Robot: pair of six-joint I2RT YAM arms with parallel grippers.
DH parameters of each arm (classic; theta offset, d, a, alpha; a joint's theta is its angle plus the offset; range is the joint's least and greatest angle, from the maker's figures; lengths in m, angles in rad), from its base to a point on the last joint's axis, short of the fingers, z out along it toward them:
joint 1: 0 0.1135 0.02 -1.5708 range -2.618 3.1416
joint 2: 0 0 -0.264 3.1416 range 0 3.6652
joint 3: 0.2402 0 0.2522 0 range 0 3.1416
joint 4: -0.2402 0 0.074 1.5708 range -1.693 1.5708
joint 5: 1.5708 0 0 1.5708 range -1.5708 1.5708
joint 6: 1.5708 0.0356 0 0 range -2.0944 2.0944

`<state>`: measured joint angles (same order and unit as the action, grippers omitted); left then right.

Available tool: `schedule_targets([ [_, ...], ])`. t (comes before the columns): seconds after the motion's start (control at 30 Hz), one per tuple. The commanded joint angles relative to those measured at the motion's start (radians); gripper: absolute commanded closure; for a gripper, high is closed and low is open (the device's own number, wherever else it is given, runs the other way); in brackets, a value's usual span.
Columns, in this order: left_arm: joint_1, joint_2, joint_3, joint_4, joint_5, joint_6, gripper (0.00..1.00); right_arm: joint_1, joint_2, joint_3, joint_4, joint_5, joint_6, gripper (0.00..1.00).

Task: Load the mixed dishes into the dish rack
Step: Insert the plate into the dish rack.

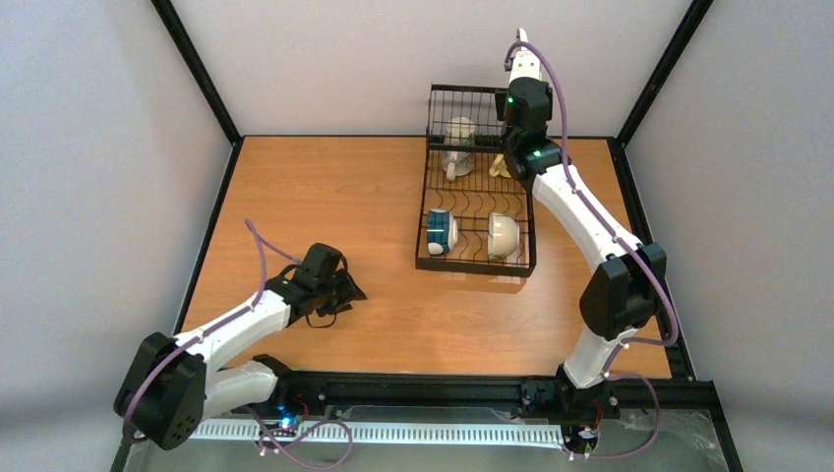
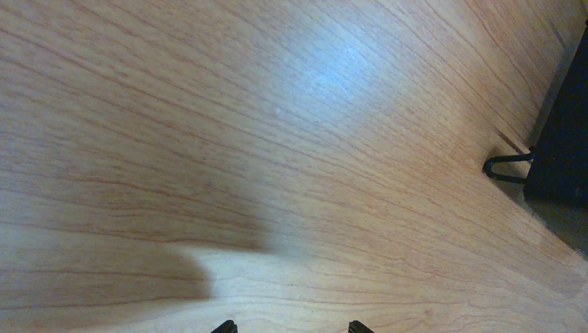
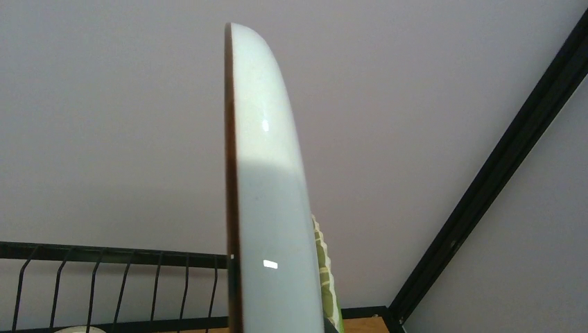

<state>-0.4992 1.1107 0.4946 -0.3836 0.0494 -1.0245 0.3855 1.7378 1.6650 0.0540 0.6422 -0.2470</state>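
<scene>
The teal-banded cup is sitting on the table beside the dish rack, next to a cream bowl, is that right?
Not quite. The teal-banded cup sits inside the dish rack, on its side at the near end, not on the table beside it. The cream bowl is next to it, as you said. The top external view shows this.

A wood-grain table (image 1: 325,197) is enclosed by plain pale grey walls (image 1: 413,59) at the back and on both sides. Black frame bars (image 1: 197,69) are set along the wall corners and the table's edges. A soft sheen of light is seen on the wood.
</scene>
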Motion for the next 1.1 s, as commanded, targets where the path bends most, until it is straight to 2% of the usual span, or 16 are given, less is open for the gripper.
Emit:
schedule_targets([
  [0.0, 0.001, 0.005, -0.003, 0.014, 0.001, 0.002, 0.09, 0.002, -0.050, 0.032, 0.117, 0.001, 0.020, 0.98],
  [1.07, 0.001, 0.017, -0.025, 0.044, 0.018, 0.022, 0.09, 0.033, 0.054, 0.093, 0.107, 0.056, 0.017, 0.98],
])
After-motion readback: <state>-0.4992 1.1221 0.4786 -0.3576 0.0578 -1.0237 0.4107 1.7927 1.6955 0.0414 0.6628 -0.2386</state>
